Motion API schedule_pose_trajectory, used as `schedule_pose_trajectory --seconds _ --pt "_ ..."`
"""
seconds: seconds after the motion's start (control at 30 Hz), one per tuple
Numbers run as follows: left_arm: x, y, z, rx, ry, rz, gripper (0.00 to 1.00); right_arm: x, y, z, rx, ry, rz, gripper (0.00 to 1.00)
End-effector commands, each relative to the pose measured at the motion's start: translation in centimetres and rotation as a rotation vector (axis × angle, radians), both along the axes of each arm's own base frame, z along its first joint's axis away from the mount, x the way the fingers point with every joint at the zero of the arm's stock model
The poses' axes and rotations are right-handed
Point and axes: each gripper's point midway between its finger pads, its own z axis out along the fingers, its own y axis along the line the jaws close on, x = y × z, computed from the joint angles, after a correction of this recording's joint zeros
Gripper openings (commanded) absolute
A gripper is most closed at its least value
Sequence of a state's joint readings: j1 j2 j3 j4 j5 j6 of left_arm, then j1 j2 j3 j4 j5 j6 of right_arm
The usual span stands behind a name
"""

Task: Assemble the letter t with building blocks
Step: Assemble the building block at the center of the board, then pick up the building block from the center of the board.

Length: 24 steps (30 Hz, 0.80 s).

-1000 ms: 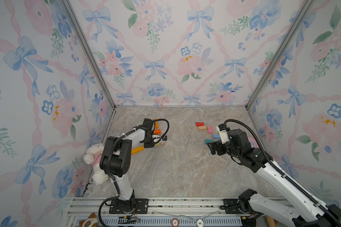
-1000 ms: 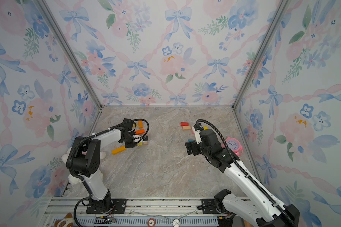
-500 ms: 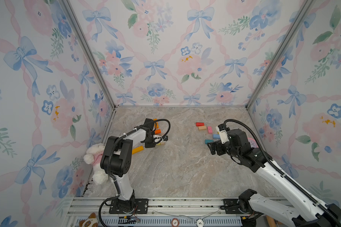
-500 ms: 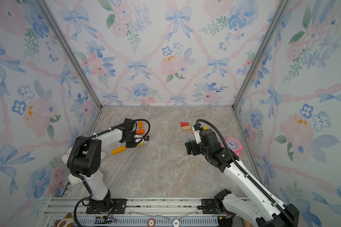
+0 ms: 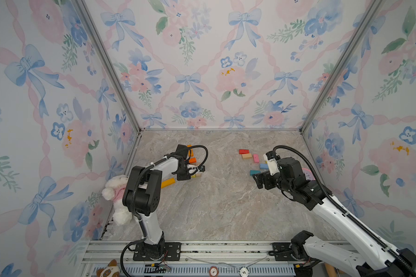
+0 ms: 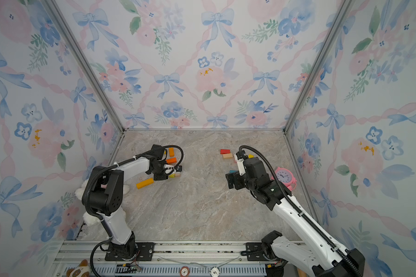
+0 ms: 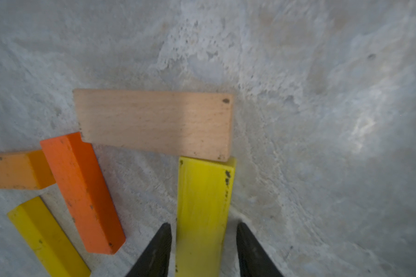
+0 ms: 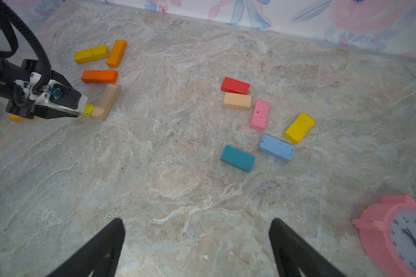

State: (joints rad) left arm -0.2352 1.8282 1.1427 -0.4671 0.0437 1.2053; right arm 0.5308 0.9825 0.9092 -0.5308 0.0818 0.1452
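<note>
In both top views: grey marbled worktop (image 5: 214,211), floral-papered walls (image 5: 202,72). Left wrist: left end effector (image 7: 203,224) slightly parted, straddling yellow block (image 7: 203,191) without contact; block's end butts tan block (image 7: 154,122). Right wrist: twelve building blocks (image 8: 237,100), six near the left end effector, six clustered apart; right end effector (image 8: 197,219) wide, empty.

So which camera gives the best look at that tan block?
The left wrist view: the tan block fills the middle, whole and close. The right wrist view shows it whole but small. In both top views the left gripper covers most of it.
</note>
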Motion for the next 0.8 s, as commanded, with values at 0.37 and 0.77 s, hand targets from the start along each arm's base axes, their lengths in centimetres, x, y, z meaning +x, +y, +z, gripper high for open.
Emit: schedule_pose_trajectory --seconds 0.37,0.77 --pt "1.1 -0.7 2.5 -0.028 -0.056 0.011 0.88 0.2 -0.1 -0.7 -0.005 0.018 -0.003 0.96" --pt "0.6 -1.7 16.3 -0.353 -0.328 0.158 0.97 -0.1 -0.2 -0.1 0.003 0.006 0.004 0.96"
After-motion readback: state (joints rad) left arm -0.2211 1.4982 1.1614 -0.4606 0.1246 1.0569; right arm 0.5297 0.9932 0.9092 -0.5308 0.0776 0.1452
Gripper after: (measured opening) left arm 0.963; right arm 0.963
